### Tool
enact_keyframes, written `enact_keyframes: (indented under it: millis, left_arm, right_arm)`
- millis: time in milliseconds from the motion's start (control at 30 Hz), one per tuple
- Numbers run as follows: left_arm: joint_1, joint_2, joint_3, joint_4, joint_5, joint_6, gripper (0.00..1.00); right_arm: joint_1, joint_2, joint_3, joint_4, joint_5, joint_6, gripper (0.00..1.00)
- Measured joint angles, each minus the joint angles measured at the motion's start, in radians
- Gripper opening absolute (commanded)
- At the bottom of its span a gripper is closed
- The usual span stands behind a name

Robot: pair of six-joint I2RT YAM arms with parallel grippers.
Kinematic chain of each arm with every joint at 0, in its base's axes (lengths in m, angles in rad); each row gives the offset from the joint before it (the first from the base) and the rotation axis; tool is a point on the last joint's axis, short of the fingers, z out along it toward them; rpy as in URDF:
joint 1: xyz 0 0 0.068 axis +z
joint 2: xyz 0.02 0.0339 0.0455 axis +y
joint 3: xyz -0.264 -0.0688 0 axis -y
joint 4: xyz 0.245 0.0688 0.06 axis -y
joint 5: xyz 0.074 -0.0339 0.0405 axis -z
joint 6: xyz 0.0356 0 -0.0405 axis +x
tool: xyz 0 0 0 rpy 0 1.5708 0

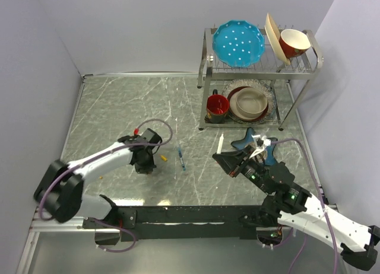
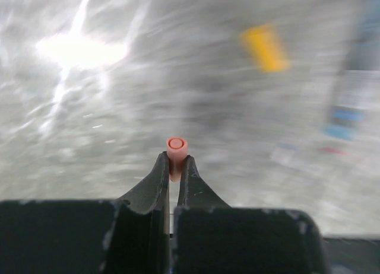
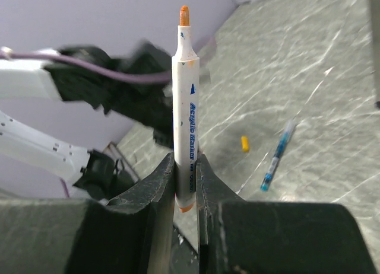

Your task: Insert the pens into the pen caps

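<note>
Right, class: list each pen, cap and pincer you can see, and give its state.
Left pincer: shut on small salmon-pink plastic cap.
Right pincer: shut on white-barrelled orange-tipped marker pen.
Salmon-pink cap: held, on no pen.
Marker pen: uncapped, upright.
Small yellow plastic cap: lying loose.
Thin blue-teal stick pen: lying flat, ungripped.

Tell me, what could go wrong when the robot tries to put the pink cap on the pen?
1. The left tool pinches the tiny pink cap just at its tips, so it might pop out when pushed.
2. The white pen stands tall above the right tool, held near its bottom, so it could tilt.
3. Its tip looks orange; the loose yellow cap may be its match.
</note>
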Motion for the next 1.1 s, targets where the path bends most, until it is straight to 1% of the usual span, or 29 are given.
enact_keyframes:
  millis: [200, 267, 433, 633, 733, 900, 1100]
  left_arm:
    - [0.000, -0.267, 0.002, 0.179, 0.073, -0.019, 0.01]
    - [0.000, -0.339, 0.001, 0.266, 0.106, -0.020, 0.01]
    - [0.000, -0.493, -0.035, 0.550, 0.206, -0.045, 0.01]
    - [-0.001, -0.537, -0.050, 0.790, 0.332, -0.052, 0.01]
    - [-0.002, -0.544, -0.068, 0.866, 0.382, -0.055, 0.01]
    - [-0.005, -0.546, -0.073, 0.919, 0.457, -0.059, 0.01]
    - [-0.007, -0.560, -0.106, 0.956, 0.519, -0.060, 0.01]
  right_arm:
    - [0.000, 0.075, -0.025, 0.079, -0.134, 0.013, 0.00]
    - [0.000, 0.109, -0.042, 0.118, -0.179, 0.017, 0.00]
    - [0.000, 0.218, -0.072, 0.240, -0.298, 0.030, 0.00]
    - [0.017, 0.375, -0.068, 0.341, -0.378, 0.044, 0.00]
    - [0.044, 0.432, -0.051, 0.365, -0.389, 0.046, 0.00]
    - [0.080, 0.497, -0.004, 0.400, -0.386, 0.043, 0.00]
    - [0.094, 0.529, 0.035, 0.407, -0.362, 0.043, 0.00]
